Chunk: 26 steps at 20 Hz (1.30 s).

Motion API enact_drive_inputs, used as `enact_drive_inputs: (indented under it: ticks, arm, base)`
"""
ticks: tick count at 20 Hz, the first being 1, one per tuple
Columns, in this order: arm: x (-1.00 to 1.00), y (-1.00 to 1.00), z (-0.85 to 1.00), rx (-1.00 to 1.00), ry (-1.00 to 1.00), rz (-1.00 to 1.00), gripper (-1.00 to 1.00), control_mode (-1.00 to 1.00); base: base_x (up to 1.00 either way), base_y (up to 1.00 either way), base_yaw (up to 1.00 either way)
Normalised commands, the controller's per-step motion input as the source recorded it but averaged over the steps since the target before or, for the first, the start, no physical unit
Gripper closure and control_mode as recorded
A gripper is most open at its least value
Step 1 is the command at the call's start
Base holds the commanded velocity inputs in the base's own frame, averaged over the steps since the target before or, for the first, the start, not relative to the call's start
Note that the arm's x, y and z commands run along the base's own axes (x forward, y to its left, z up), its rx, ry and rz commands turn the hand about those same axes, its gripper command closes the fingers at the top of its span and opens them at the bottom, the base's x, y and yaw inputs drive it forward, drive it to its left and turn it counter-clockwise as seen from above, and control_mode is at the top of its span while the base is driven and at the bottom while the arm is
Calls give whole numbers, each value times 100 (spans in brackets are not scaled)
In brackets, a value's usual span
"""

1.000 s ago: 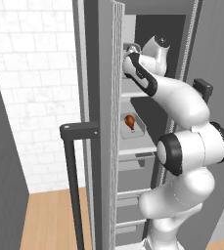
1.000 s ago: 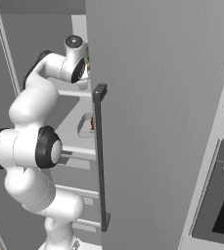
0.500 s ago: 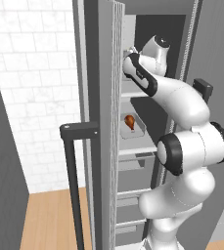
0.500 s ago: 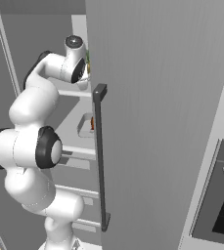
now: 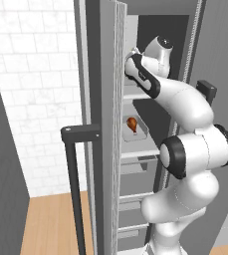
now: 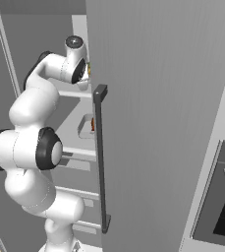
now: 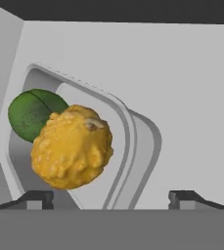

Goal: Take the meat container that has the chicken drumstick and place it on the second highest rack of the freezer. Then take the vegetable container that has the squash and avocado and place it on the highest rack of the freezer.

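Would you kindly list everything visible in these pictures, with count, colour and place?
freezer: one, grey, door open, dark bar handle.
chicken drumstick: one, orange-brown, in a tray on the second highest rack.
squash: one, yellow, in a grey tray on the shelf in front of the hand.
avocado: one, green, behind the squash, touching it.
oven: one, dark, right of the freezer.
wall tiles: white, left.
arm: one, white, reaching into the freezer.
gripper: one, dark tips apart, nothing between them.
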Motion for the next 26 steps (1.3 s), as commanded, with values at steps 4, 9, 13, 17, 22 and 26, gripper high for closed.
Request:
enact_drive_inputs:
  ticks: [4, 9, 13, 17, 22, 26]
  arm:
    - [-71, 0, 4, 0, -15, -1, -100, -100]
    - [-100, 0, 0, 0, -19, 0, -100, -100]
    - [-96, 0, -1, 0, -12, -1, -100, -100]
    - [-79, -1, 10, 0, -5, -5, -100, -100]
    - [-81, -19, 4, 0, 12, -1, -100, -100]
    - [-70, -31, -10, -1, 17, 0, -100, -100]
  base:
    - [0, 0, 0]
    - [0, 0, 0]
    - [0, 0, 0]
    - [0, 0, 0]
    - [0, 0, 0]
    - [0, 0, 0]
